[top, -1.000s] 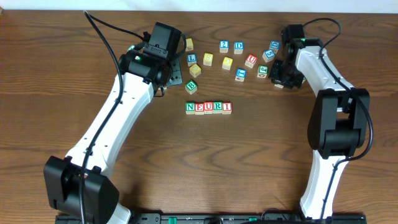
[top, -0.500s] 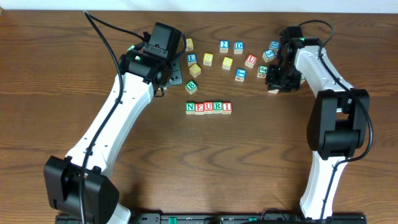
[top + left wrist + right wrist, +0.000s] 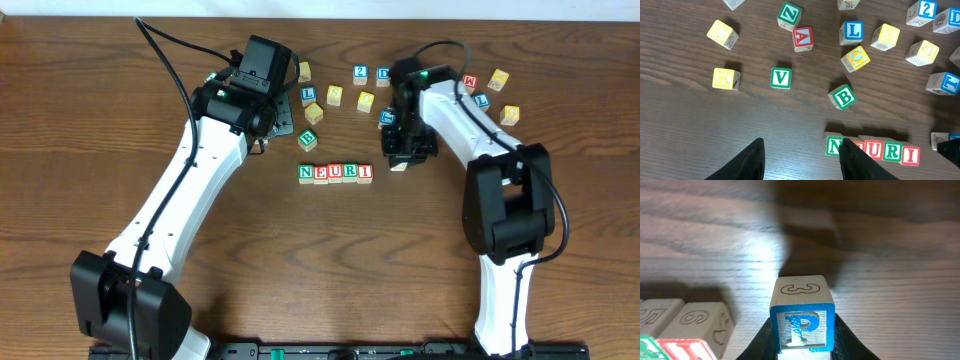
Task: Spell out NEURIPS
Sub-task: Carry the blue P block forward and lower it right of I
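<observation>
Right gripper (image 3: 802, 336): clamped on the P cube (image 3: 802, 322), one finger on each side face. That leaves the blue letter facing my wrist camera, where I can check it reads upright.
P cube's place: in my grip, just beside the right end of the row (image 3: 336, 172) and a little farther from my base than the line of letters. It is not yet in the line. The shadow under it suggests it hangs off the wood, but I cannot be sure.
Row: N, E, U, R, I stand side by side, touching. The open slot is right of the I cube (image 3: 365, 172).
Left gripper (image 3: 800, 165): fingers apart with nothing between them, hovering over bare wood near the N end of the row. I judge it waits there so my two arms do not crowd each other.
S cube (image 3: 885, 36): yellow-faced and loose among the spare cubes, just beside the blue L cube (image 3: 852, 30). It is the last letter and untouched.
Progress: five letters set, the sixth in hand, one to fetch.
Next move: as I judge it, bring the P toward my base and lower it flush against the I.
Risk: nudging the I on the way in would skew the whole word.
</observation>
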Robot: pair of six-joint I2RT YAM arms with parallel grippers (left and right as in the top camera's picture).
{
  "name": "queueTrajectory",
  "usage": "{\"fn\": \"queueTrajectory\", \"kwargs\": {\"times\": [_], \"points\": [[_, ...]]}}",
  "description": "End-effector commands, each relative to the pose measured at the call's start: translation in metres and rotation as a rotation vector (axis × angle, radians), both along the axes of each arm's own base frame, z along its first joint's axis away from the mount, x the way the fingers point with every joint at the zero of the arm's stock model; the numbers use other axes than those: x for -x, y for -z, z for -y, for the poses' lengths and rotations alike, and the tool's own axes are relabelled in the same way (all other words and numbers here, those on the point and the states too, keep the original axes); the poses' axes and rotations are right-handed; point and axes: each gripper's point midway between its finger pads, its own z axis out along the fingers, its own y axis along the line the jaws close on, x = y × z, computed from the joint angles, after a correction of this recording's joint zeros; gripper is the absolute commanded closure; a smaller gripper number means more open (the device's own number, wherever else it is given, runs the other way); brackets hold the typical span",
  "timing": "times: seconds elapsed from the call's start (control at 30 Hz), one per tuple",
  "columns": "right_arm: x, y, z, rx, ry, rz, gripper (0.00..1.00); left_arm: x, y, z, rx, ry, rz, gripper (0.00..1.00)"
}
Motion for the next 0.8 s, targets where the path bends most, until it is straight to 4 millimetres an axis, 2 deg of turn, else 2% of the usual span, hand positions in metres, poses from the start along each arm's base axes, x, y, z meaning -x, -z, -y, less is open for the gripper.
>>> {"fn": "queueTrajectory", "kwargs": {"times": [0.0, 0.13, 0.5, 0.77], "points": [[-0.001, -0.017, -0.010, 0.010, -0.014, 0.045, 0.79, -0.001, 0.005, -0.003, -0.020, 0.004, -0.010, 0.52], [0.007, -0.016, -0.023, 0.015, -0.047, 0.035, 0.78, -0.001, 0.005, -0.003, -0.020, 0.004, -0.010, 0.53], [0.020, -0.017, -0.027, 0.070, -0.037, 0.010, 0.77, -0.001, 0.005, -0.003, -0.020, 0.004, -0.010, 0.53], [0.021, -0.017, -0.031, 0.070, -0.035, 0.013, 0.67, 0.001, 0.006, -0.004, -0.022, 0.004, -0.018, 0.52]]}}
